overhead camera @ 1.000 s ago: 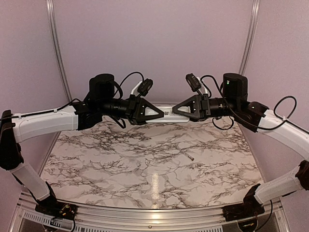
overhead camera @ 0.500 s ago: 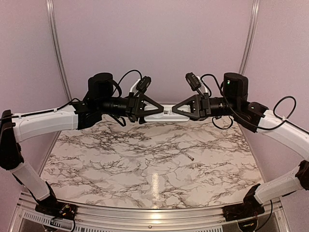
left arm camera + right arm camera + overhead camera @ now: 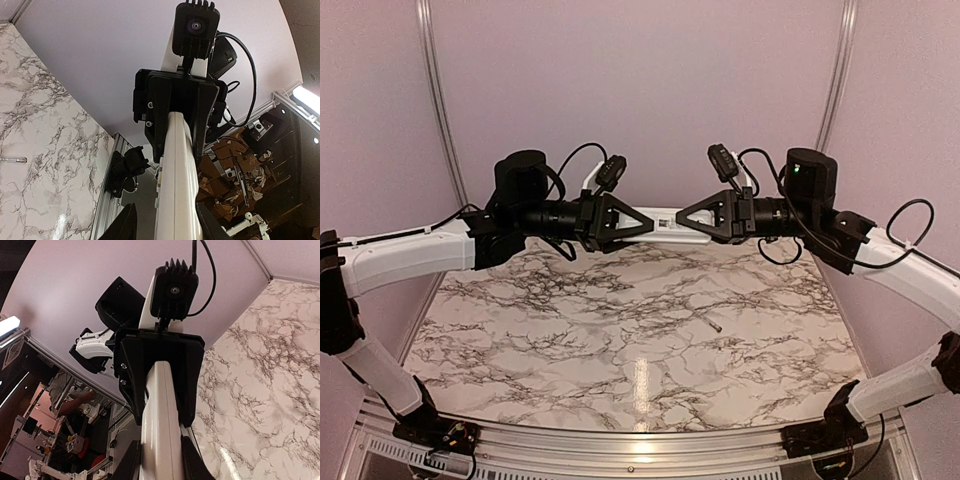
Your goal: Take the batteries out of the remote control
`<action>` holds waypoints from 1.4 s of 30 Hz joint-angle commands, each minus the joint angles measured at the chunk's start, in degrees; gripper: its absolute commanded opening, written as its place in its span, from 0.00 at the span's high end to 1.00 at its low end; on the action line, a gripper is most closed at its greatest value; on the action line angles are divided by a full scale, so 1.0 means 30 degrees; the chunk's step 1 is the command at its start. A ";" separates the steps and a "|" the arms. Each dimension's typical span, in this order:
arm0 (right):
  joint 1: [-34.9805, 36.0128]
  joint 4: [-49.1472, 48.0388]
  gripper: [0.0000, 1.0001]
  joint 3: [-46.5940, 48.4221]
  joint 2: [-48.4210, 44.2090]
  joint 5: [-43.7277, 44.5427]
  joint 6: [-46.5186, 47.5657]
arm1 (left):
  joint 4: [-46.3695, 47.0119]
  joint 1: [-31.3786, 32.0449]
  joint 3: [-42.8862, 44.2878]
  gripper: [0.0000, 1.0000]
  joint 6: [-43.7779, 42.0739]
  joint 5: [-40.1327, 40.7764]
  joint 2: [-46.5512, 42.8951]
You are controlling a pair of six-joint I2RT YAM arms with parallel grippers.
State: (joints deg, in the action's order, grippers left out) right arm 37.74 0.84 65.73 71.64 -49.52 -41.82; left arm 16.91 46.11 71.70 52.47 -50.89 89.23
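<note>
A thin grey rod point(image 3: 712, 322) lies alone mid-frame on the marble-patterned table point(image 3: 570, 350). Beyond it, above the table's far edge at centre frame, the white remote control point(image 3: 665, 224) hangs level in the air between two arms that meet tip to tip. The right arm's fingers point(image 3: 705, 215) are clamped on the end at frame right, snug against both sides of the bar in the right wrist view. The left arm's fingers point(image 3: 625, 222) stand slightly apart round the other end, and the left wrist view shows a dark gap beside one. A lilac wall point(image 3: 640, 80) fills the background.
</note>
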 commanded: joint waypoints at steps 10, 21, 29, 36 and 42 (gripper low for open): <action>0.0107 -0.0346 1.00 0.0395 -0.0179 -0.0232 -0.0331 | 0.0619 -0.0081 -0.0242 0.60 -0.0058 0.0165 -0.0551; 0.0121 -0.0413 1.00 0.0098 -0.0080 -0.0220 -0.0640 | 0.0843 -0.0078 -0.0259 0.58 0.0002 0.0038 -0.0364; 0.0109 -0.0428 1.00 0.0061 0.0063 -0.0244 -0.0747 | 0.0923 -0.0047 -0.0293 0.64 0.0038 0.0004 -0.0231; 0.0122 -0.0398 1.00 0.0035 0.0180 -0.0211 -0.0763 | 0.0944 -0.0047 -0.0237 0.70 0.0089 -0.0062 -0.0132; 0.0129 -0.0341 1.00 0.0083 0.0381 -0.0139 -0.0809 | 0.0905 -0.0046 -0.0175 0.96 0.0215 -0.0093 -0.0037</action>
State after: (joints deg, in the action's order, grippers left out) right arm 37.76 0.75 65.71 72.12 -50.06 -44.73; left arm 18.72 46.09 71.46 52.29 -51.11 88.90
